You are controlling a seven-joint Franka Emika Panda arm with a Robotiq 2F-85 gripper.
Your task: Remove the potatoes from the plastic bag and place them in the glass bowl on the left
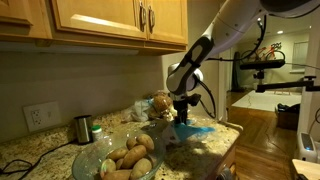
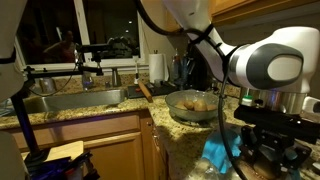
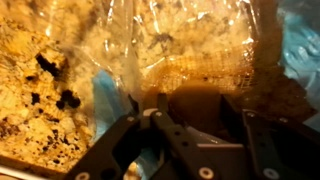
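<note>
A glass bowl (image 1: 98,158) (image 2: 176,110) on the granite counter holds several potatoes (image 1: 128,157) (image 2: 196,102). A plastic bag, clear with blue parts (image 1: 192,131) (image 2: 215,152) (image 3: 170,40), lies beside the bowl. My gripper (image 1: 183,110) (image 3: 200,105) is down in the bag. In the wrist view its fingers sit on both sides of a brown potato (image 3: 190,112) and appear shut on it. The gripper is visible in both exterior views.
A metal cup (image 1: 83,128) and a wall outlet (image 1: 37,117) are at the back of the counter. A brown bundle (image 1: 160,103) stands behind the bag. A sink (image 2: 70,100) and a paper towel roll (image 2: 157,67) lie beyond the bowl. Wooden cabinets (image 1: 110,20) hang above.
</note>
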